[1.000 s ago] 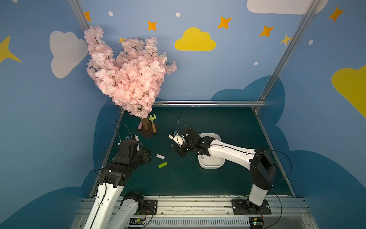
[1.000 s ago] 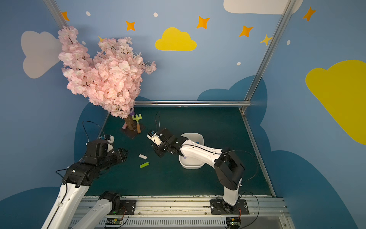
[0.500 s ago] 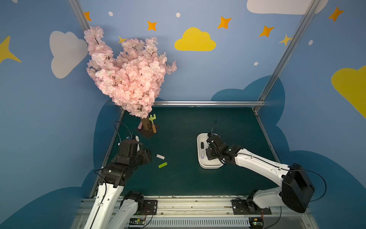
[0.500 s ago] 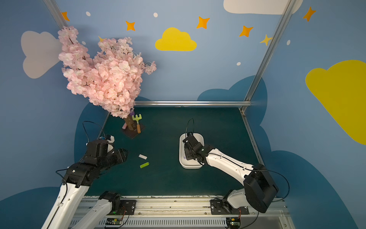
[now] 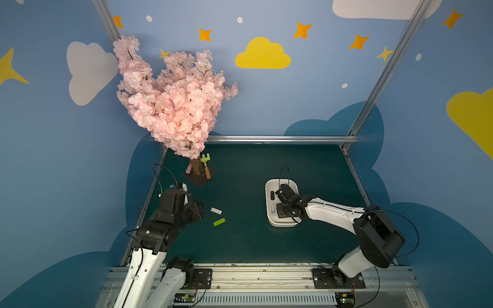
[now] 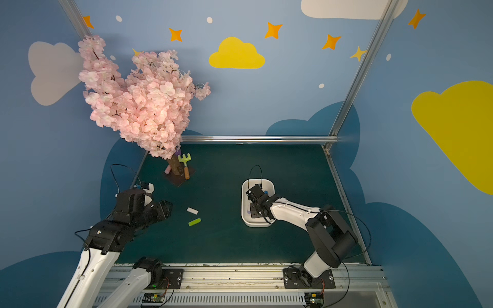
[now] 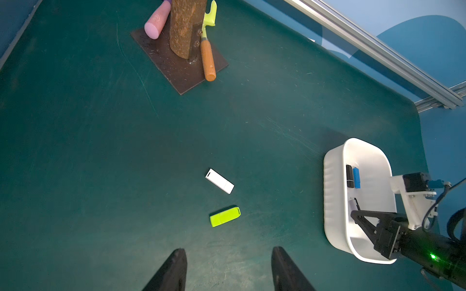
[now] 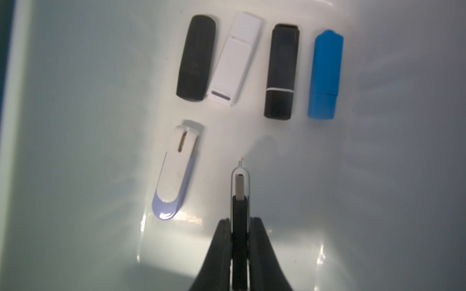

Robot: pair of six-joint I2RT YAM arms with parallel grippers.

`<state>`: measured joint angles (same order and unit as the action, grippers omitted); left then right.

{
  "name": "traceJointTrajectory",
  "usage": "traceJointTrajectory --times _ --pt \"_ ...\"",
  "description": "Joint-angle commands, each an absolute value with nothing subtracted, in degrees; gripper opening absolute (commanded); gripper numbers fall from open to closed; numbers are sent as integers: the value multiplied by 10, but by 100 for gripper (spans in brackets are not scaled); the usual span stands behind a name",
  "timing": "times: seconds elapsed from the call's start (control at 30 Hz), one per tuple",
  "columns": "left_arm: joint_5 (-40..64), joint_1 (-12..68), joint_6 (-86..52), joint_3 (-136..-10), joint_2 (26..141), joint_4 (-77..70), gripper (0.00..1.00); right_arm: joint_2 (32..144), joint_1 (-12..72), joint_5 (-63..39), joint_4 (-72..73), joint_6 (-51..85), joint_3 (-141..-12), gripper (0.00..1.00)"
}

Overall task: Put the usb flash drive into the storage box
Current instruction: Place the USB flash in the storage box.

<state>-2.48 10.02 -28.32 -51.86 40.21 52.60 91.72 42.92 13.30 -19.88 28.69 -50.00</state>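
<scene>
The white storage box (image 5: pixel 267 198) (image 6: pixel 244 205) (image 7: pixel 330 191) stands right of centre on the green mat. My right gripper (image 8: pixel 240 221) (image 5: pixel 278 212) is low inside it, shut on a black usb flash drive (image 8: pixel 240 201) with a metal swivel clip. Several drives lie on the box floor, among them a blue one (image 8: pixel 325 74) and a white and purple one (image 8: pixel 175 168). A green drive (image 5: pixel 219 222) (image 7: pixel 225 216) and a white drive (image 5: pixel 216 211) (image 7: pixel 219 181) lie on the mat. Just short of them, my left gripper (image 7: pixel 228 252) (image 5: pixel 198 210) hangs open and holds nothing.
A pink blossom tree (image 5: pixel 176 101) on a brown base plate (image 7: pixel 181 68) stands at the back left, with a toy rake (image 7: pixel 208 58) and a pink cylinder (image 7: pixel 156 24) leaning on it. A metal rail (image 5: pixel 280 138) runs along the mat's far edge.
My right arm swung with the black drive from the mat left of the box to over the box, then settled lower inside it. The left arm has stayed put.
</scene>
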Motion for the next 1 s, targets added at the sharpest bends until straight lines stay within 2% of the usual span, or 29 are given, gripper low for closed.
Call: traceJointTrajectory --times 0.0,0.53,0.97 --pt "-19 101 -278 -517 403 518 57 944 422 114 -175 299 -530 7" --pt "-18 101 -278 -515 396 518 58 979 404 81 -168 293 -545 13" --pt "-18 102 -279 -515 397 517 58 963 401 68 -179 289 -548 27"
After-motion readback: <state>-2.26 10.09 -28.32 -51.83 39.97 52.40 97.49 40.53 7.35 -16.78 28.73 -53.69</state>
